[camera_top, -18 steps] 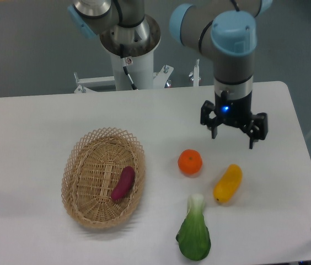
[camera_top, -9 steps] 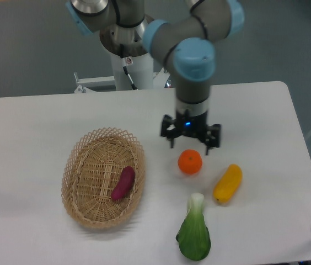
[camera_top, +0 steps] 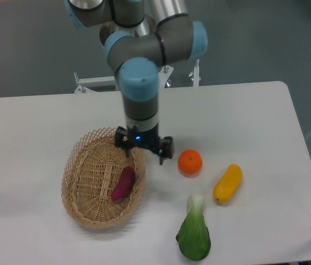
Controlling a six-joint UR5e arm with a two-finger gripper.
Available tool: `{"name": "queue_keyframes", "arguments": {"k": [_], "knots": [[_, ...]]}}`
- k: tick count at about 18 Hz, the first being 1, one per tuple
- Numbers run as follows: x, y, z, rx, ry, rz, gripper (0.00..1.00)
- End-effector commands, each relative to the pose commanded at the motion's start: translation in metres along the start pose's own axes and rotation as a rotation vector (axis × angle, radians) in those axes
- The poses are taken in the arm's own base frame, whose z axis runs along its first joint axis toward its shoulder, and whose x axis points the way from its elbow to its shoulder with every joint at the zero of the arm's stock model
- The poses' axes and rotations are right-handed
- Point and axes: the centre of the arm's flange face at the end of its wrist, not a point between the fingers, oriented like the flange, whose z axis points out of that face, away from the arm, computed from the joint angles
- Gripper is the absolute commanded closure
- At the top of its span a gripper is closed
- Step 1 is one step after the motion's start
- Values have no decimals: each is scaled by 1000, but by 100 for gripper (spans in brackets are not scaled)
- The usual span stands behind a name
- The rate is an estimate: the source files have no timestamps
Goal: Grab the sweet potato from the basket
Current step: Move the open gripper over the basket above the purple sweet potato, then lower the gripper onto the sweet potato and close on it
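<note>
Gripper (camera_top: 144, 154) open, empty, hovering over right rim of basket (camera_top: 84, 165). Sweet potato (camera_top: 123, 183) lies inside basket, just below-left of fingers. Step: approach. Next likely needs small shift left, descent, fingers straddling tuber.

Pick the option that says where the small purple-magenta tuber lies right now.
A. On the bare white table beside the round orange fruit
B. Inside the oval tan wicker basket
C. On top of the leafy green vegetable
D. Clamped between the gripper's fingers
B. The small purple-magenta sweet potato lies on the woven floor of the oval tan wicker basket, while the gripper hangs above the basket's right rim with nothing between its open fingers.
</note>
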Motion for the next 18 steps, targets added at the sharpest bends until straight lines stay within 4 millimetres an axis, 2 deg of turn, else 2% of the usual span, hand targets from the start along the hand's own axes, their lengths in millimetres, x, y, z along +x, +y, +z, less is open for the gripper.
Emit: {"name": "queue_keyframes", "arguments": {"k": [2, 5, 10, 14, 18], "knots": [[7, -6, 5, -1, 3, 12, 0], [15, -17, 29, -4, 4, 7, 0], [18, -16, 37, -16, 14, 8, 0], [20, -18, 59, -46, 25, 20, 0], [20, -19, 66, -58, 25, 25, 0]]}}
